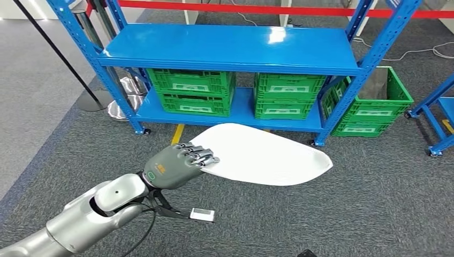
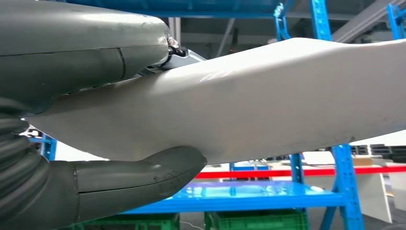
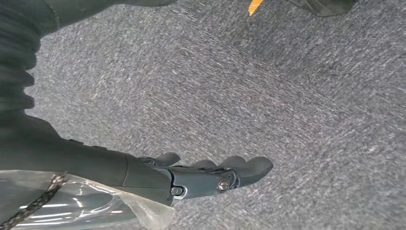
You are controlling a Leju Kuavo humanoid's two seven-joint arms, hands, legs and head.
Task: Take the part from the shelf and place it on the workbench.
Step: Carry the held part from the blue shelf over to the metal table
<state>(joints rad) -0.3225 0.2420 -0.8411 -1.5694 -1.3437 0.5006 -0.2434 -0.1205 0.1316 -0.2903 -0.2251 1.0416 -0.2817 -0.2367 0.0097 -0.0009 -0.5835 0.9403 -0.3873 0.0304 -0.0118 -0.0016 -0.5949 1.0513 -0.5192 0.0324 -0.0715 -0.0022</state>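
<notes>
From the head view, the robot's left hand (image 1: 179, 163) holds a big white part (image 1: 265, 155). The part is flat, smooth and pointed at one end, a bit like a leaf. The fingers (image 1: 201, 156) lie over the top of its near edge. The part is up in the air, over the grey carpet (image 1: 375, 203) and in front of a blue shelf (image 1: 230, 48). The top board of the shelf is bare and shiny. On the low board sit green crates (image 1: 193, 91), stacked two high, with another stack (image 1: 286, 95) beside them. Two more green crates stand on the floor to the right of the shelf. A yellow line (image 1: 177, 134) is painted on the floor near the shelf. A red tape (image 1: 278, 9) runs behind it.

The left wrist view looks at the part (image 2: 268, 100) from below. Here you can see what the head view hides: the thick grey thumb (image 2: 139, 179) presses up under the part, and the fingers (image 2: 86, 43) press on its other side. So the part is pinched between them. The blue shelf (image 2: 239, 194) shows behind.

The right wrist view shows the right hand (image 3: 206, 177) hanging over the carpet (image 3: 287, 86). It holds nothing. Its fingers are stretched out and lie close together.
</notes>
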